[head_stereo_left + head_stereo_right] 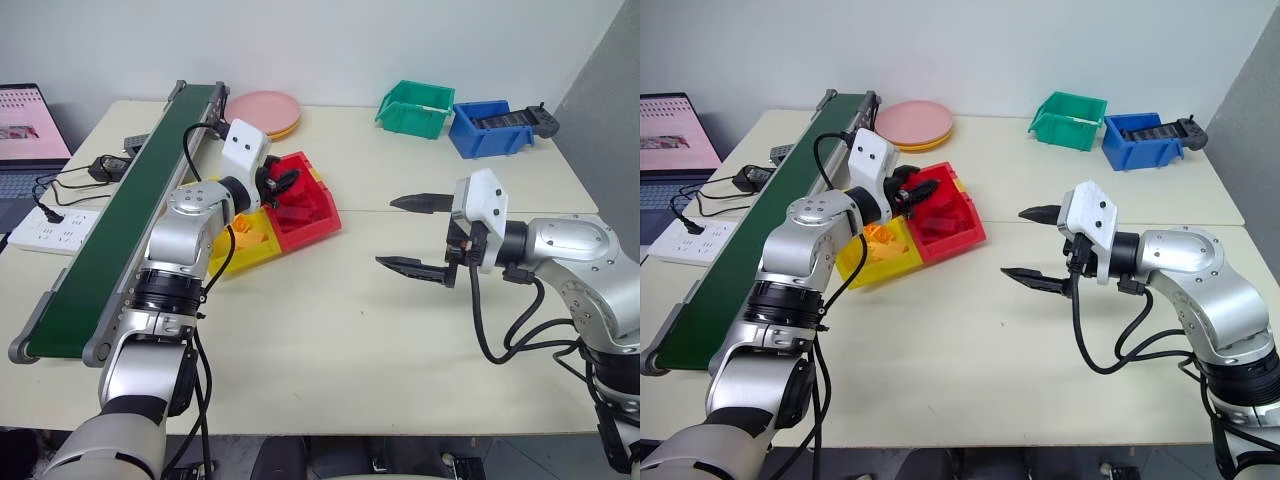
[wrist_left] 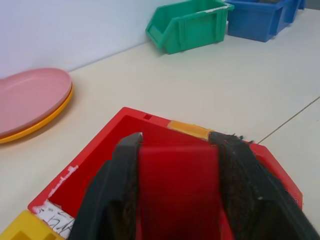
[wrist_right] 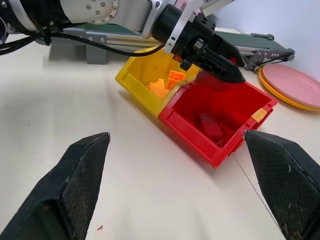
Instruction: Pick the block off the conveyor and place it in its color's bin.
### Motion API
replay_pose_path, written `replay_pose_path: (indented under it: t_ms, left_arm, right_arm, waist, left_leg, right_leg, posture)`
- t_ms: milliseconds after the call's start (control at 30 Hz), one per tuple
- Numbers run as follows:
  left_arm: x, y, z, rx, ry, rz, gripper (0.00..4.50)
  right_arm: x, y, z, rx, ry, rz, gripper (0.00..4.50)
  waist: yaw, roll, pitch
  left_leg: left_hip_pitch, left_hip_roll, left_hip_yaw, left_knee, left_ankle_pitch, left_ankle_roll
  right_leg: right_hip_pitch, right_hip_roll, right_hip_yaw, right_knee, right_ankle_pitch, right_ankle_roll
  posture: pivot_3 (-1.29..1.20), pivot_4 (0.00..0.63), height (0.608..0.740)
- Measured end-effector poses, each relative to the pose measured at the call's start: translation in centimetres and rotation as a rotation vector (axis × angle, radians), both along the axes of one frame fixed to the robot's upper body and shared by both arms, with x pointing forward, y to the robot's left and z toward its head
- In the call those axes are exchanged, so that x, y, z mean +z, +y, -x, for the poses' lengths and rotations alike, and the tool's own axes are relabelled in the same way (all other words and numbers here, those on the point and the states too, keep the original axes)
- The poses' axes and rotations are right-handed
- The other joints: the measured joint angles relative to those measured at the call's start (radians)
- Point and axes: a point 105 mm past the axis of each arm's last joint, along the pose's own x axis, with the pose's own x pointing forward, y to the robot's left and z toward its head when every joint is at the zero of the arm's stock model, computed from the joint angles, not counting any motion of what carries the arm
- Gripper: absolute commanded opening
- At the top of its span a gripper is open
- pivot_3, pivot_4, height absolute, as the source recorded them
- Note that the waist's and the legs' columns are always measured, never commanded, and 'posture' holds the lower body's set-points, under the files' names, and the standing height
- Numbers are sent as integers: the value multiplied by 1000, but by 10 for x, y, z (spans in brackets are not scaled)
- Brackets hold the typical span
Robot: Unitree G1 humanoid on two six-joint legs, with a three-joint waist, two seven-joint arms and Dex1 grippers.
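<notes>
On the cream surface (image 1: 400,330), the left claw (image 2: 178,192) released the block (image 2: 178,185) over the red bin (image 1: 318,222); the right claw (image 1: 412,233) hung wide open, empty

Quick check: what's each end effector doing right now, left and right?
Left end effector: releasing the block, over the red bin.
Right end effector: open, empty.

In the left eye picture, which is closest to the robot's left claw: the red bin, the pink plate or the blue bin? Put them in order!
From the left gripper:
1. Red bin, right under it.
2. Pink plate, behind it, by the conveyor's far end.
3. Blue bin, far across the table on the robot's right.
</notes>
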Motion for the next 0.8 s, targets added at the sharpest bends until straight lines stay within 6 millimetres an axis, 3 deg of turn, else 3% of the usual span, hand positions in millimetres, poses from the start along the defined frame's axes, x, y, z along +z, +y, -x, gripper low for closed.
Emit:
replay_pose_path:
  t_ms: [33,200,367,467,533,733,800]
  left_arm:
    - [0,0,0,0,-1,-4,3333]
    - [3,1,0,13,-20,-22,3333]
    - [22,7,14,20,-81,-21,3333]
    - [32,14,41,-2,-140,-36,3333]
    - [29,24,63,-14,-143,-78,3333]
    - [-16,68,127,126,24,-21,3333]
    - [-22,74,143,174,38,7,3333]
  right_arm:
    - [0,0,0,-2,0,2,4500]
    - [-1,-1,0,-6,2,2,4500]
    - [-1,-1,0,-4,-5,4,4500]
    - [-1,-3,0,-1,-16,8,4500]
    - [-2,-5,0,-1,-28,6,4500]
    - [-15,-26,-10,-53,-58,-16,4500]
    - [-19,-29,-15,-61,-58,-25,4500]
  waist:
    - [0,0,0]
    - [-1,0,0]
    - [-6,0,0]
    - [-11,0,0]
    - [-12,0,0]
    - [-9,0,0]
    - [-6,0,0]
  left_leg:
    - [0,0,0,0,0,0]
    - [0,0,0,0,0,0]
    - [0,0,0,0,0,0]
    - [0,1,0,0,0,0]
    - [1,2,0,-1,0,0]
    - [4,2,1,0,0,0]
    - [4,2,-1,0,0,0]
  right_leg:
    - [0,0,0,0,0,0]
    - [0,0,0,0,0,0]
    - [0,0,1,0,0,0]
    - [0,0,0,0,0,0]
    - [0,1,1,0,0,0]
    - [3,0,1,1,0,0]
    - [3,1,0,1,0,0]
  posture:
    - [0,150,740]
    - [0,150,740]
    - [0,150,740]
    - [0,150,740]
    - [0,150,740]
    - [0,150,740]
    - [0,150,740]
